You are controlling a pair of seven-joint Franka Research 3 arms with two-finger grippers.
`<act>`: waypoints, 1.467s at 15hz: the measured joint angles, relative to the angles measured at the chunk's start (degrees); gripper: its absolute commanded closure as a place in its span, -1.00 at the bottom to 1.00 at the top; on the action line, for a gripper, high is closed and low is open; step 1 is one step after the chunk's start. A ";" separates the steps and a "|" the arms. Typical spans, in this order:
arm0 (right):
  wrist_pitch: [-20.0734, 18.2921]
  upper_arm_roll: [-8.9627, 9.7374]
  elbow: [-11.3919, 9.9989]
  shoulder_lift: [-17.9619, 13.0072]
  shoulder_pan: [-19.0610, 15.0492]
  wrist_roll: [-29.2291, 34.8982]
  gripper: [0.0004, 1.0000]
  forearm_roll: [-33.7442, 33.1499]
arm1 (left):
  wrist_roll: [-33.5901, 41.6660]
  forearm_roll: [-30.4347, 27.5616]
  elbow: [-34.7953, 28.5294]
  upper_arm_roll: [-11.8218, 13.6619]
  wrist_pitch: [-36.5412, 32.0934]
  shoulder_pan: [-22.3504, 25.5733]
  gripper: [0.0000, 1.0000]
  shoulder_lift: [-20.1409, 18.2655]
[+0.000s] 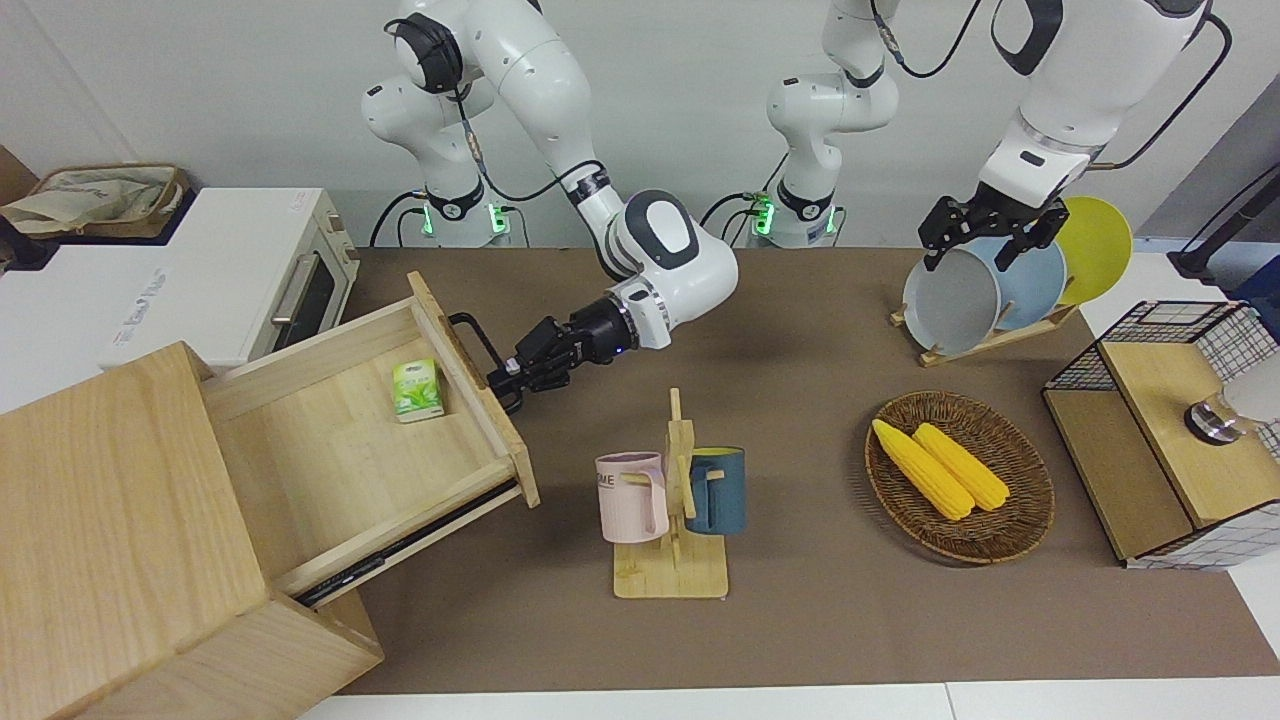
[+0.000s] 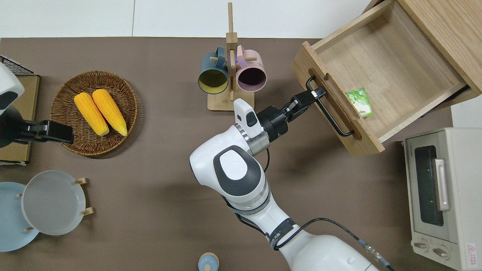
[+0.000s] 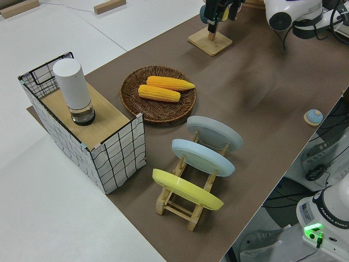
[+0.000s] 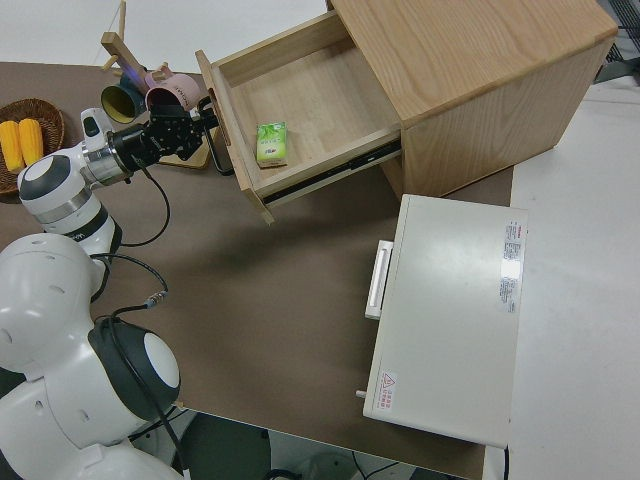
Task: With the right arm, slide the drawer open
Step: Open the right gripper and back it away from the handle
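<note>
Brown mat: light-wood drawer [image 2: 380,64] wide open; right fingers [image 2: 315,93] pinching black handle [image 2: 328,113].

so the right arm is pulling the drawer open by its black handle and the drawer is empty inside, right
Not quite. The right gripper is shut on the black handle of the drawer, which is pulled well out, but the drawer is not empty: a small green packet lies inside against the front panel. The overhead view shows it clearly.
</note>
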 measured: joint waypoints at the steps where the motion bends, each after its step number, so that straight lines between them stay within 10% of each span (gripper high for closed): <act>1: -0.03 -0.06 0.02 0.00 0.09 0.00 1.00 0.09 | 0.00 0.00 0.00 0.00 0.00 0.00 -0.99 0.00; 4: -0.01 -0.09 0.06 0.00 0.12 0.00 0.96 0.12 | 0.00 0.00 0.00 0.00 0.00 0.00 -0.99 0.00; 8: 0.02 -0.18 0.06 0.00 0.19 0.00 -0.93 0.13 | 0.00 0.00 0.00 0.00 0.00 0.00 -0.99 0.00; 22: 1.31 -0.21 1.14 0.02 1.43 -0.26 -0.97 2.04 | 0.00 0.00 0.00 0.00 0.00 0.00 -0.99 0.00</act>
